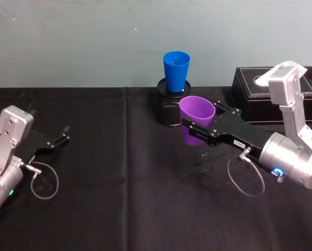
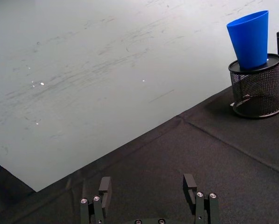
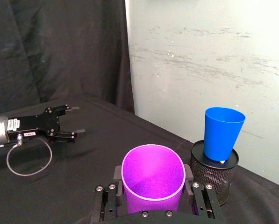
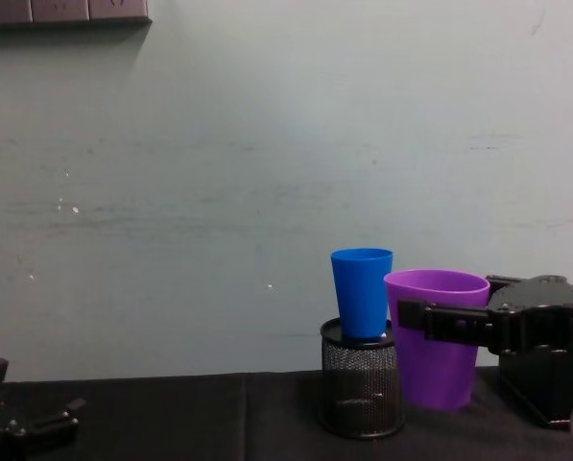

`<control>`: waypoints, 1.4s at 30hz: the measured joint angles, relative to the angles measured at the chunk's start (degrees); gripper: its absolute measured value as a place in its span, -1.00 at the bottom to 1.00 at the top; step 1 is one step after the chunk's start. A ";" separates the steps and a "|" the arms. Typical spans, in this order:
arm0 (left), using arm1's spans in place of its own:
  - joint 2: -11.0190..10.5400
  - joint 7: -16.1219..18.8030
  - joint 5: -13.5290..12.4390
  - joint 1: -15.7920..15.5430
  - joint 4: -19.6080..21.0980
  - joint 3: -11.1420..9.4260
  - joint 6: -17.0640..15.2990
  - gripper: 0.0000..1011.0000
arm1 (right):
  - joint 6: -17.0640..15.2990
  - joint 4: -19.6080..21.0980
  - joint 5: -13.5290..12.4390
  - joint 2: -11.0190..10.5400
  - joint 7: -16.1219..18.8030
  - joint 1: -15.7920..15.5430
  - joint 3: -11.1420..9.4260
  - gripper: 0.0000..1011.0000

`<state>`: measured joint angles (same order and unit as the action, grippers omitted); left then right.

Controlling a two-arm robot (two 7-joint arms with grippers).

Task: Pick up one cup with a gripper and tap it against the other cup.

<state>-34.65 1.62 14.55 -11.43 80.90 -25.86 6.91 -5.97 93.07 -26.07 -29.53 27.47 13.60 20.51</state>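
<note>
My right gripper (image 1: 200, 116) is shut on the purple cup (image 1: 196, 117), one black finger on each side of its wall, and holds it upright just above the black cloth. In the right wrist view the purple cup (image 3: 153, 177) sits between the fingers (image 3: 118, 176). The blue cup (image 1: 176, 70) stands upright on an upturned black mesh pen holder (image 1: 170, 107), just behind and left of the purple one. From the chest view the two cups (image 4: 362, 291) (image 4: 437, 336) look side by side; whether they touch I cannot tell. My left gripper (image 1: 61, 137) rests open at the far left.
A black box (image 1: 281, 97) with a white-stitched lid sits at the back right, beside my right arm. A pale wall (image 1: 93, 42) closes off the table's far edge. Loose cable loops (image 1: 43, 183) hang from both wrists over the black cloth (image 1: 129, 198).
</note>
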 joint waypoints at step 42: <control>0.00 0.00 0.00 0.00 0.00 0.00 0.00 0.98 | 0.08 -0.17 0.22 0.08 0.06 -0.01 -0.05 0.44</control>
<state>-34.65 1.62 14.55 -11.43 80.90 -25.86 6.91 -5.89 92.90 -25.85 -29.45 27.53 13.59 20.47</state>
